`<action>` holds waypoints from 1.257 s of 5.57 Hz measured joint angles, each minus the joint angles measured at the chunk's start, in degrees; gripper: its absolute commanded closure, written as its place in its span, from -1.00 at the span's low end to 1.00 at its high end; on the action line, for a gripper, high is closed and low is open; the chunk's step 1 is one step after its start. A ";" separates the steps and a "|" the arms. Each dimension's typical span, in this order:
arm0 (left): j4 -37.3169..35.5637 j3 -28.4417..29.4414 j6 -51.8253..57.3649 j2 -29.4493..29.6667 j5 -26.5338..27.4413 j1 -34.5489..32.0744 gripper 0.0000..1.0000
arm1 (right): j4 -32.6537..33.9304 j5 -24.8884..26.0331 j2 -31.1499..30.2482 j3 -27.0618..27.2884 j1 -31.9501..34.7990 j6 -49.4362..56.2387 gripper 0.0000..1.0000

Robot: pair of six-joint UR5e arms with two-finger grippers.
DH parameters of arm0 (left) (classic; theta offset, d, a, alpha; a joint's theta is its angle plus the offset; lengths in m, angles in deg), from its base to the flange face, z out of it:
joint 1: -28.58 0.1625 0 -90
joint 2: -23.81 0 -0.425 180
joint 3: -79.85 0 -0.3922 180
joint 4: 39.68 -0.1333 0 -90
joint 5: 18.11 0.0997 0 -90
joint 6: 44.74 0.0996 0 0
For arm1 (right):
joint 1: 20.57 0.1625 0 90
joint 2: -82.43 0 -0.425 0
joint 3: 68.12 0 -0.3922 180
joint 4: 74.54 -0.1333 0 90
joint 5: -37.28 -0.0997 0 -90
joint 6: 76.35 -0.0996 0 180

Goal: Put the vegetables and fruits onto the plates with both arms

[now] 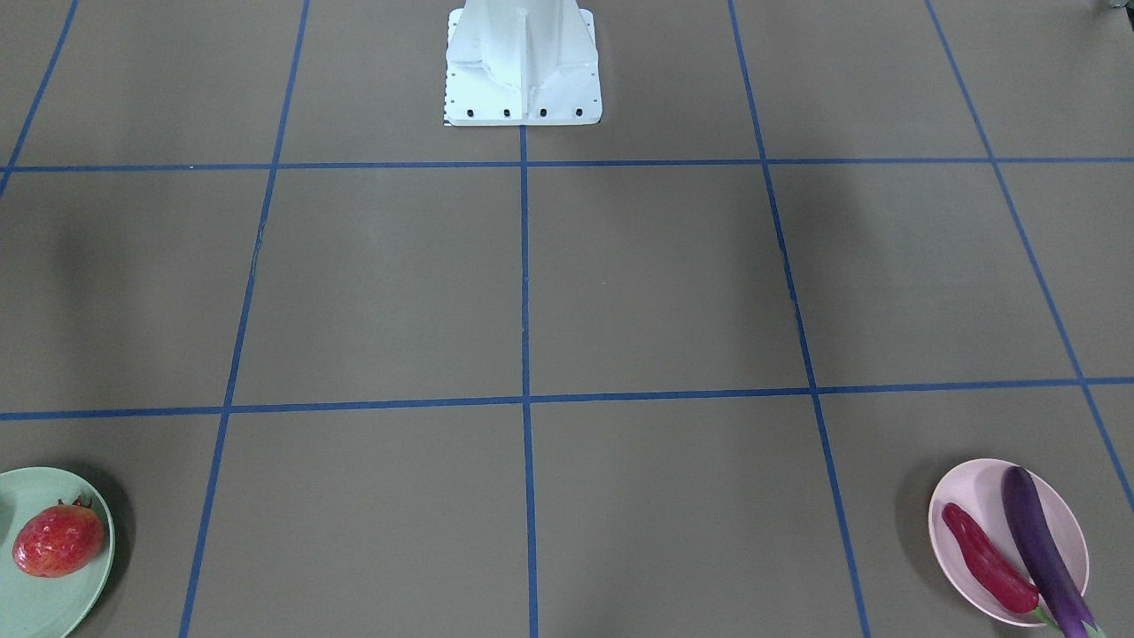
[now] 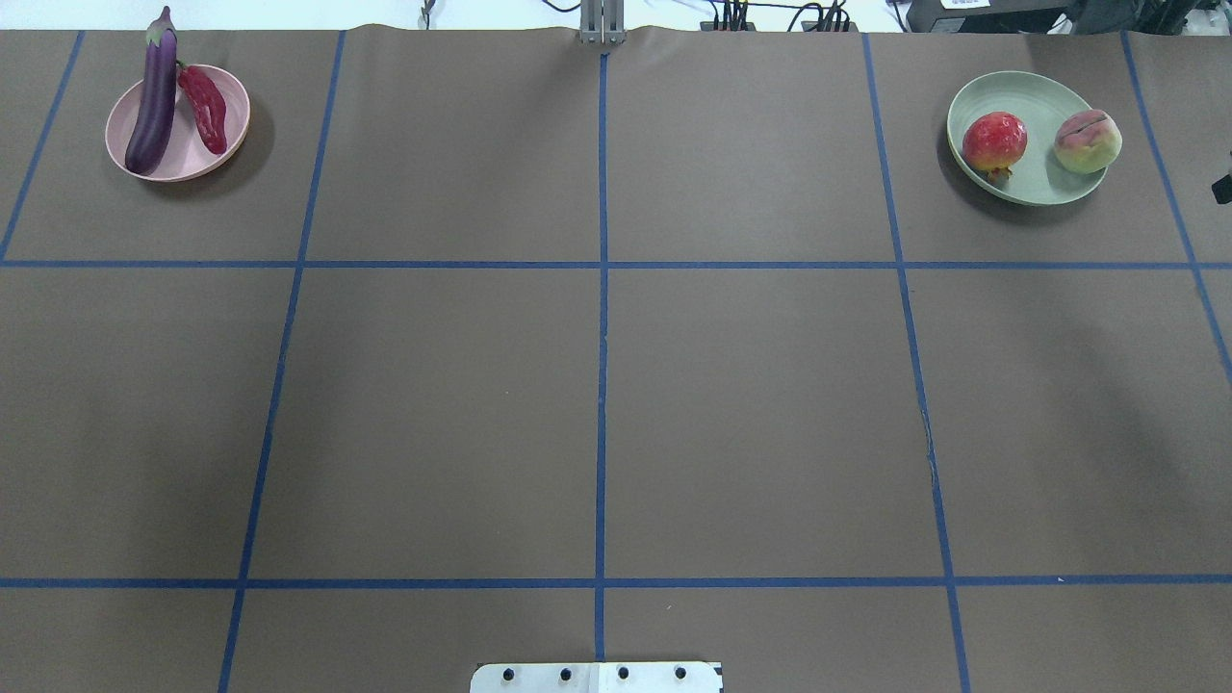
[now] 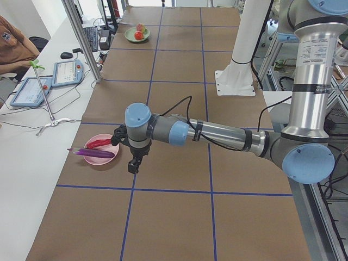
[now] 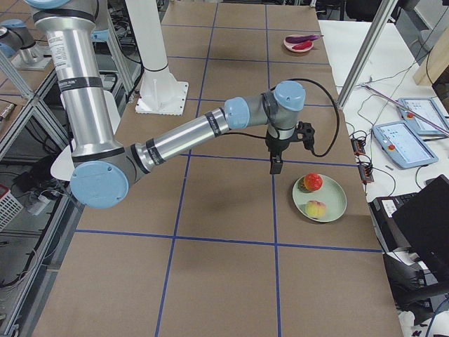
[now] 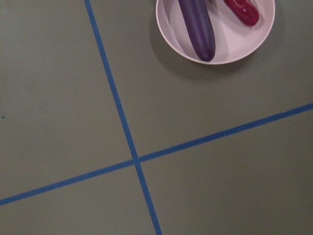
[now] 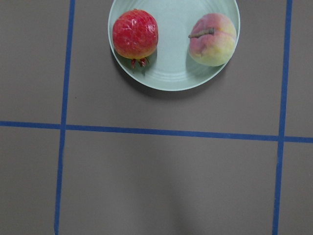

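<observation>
Overhead exterior: eggplant [image 2: 152, 111], chili [image 2: 205, 108] on pink plate [image 2: 183, 168]; pomegranate [image 2: 994, 141], peach [image 2: 1088, 141] on green plate [image 2: 1035, 96]. Jaws open, either side. Retreat straight up.

Brown table [image 2: 433, 414], pink plate [image 2: 192, 168], green plate [image 2: 1035, 178]

Bright, even overhead light fills every view. Soft shadows hug the pink plate [image 2: 192, 166] and green plate [image 2: 1035, 183]; fainter broad ones cross the matte surface [image 2: 433, 414].
</observation>
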State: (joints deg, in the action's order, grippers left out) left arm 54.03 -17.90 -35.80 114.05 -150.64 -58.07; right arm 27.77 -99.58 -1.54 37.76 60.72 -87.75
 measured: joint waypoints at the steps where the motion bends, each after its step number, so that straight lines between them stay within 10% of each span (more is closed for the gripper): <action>1: -0.07 0.45 0.87 -0.71 -0.30 -0.77 -1.00 | -1.94 -0.14 -3.21 -0.39 0.66 1.17 -1.00; 7: -0.02 1.88 1.30 -4.47 0.91 -3.69 -1.00 | -3.17 -2.49 -11.15 -6.73 9.87 13.43 -1.00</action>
State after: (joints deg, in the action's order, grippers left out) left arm 54.01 -16.02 -34.51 109.58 -149.73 -61.76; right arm 24.60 -102.06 -12.70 31.04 70.59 -74.32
